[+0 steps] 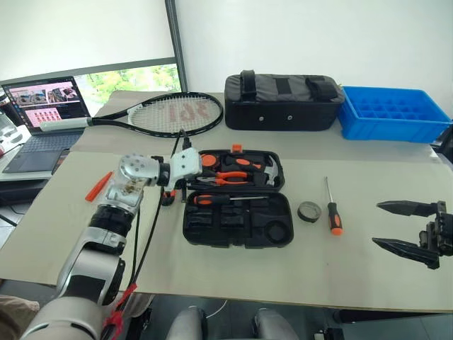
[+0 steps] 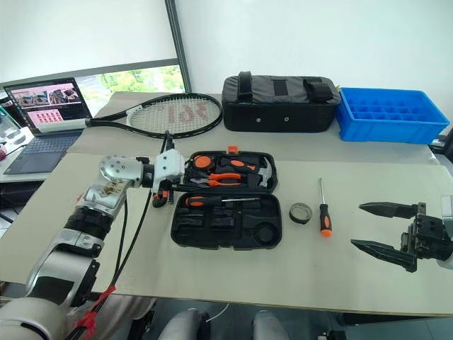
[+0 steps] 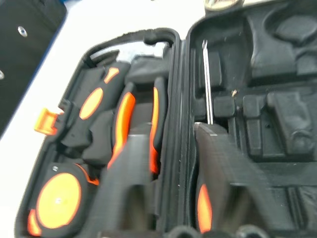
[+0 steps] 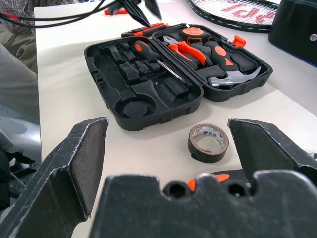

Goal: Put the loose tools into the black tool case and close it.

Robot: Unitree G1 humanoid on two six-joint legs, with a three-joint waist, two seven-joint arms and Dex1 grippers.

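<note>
The black tool case (image 1: 237, 230) lies open in the middle of the table. Its far half holds pliers, a hammer and a tape measure. An orange-black screwdriver (image 1: 226, 199) rests in the near half. My left gripper (image 1: 192, 180) hovers at the case's left edge by the hinge; its fingers (image 3: 133, 183) are close together with nothing between them. A small orange-black item (image 1: 168, 198) lies under it. A dark tape roll (image 1: 308, 211) and a screwdriver (image 1: 332, 212) lie right of the case. An orange utility knife (image 1: 98, 186) lies far left. My right gripper (image 1: 377, 224) hangs open at the right.
A tennis racket (image 1: 170, 113), a black fabric bag (image 1: 283, 103) and a blue tray (image 1: 393, 113) line the back of the table. A laptop (image 1: 46, 113) stands on a lower desk at the left. Bare tabletop stretches in front of the case.
</note>
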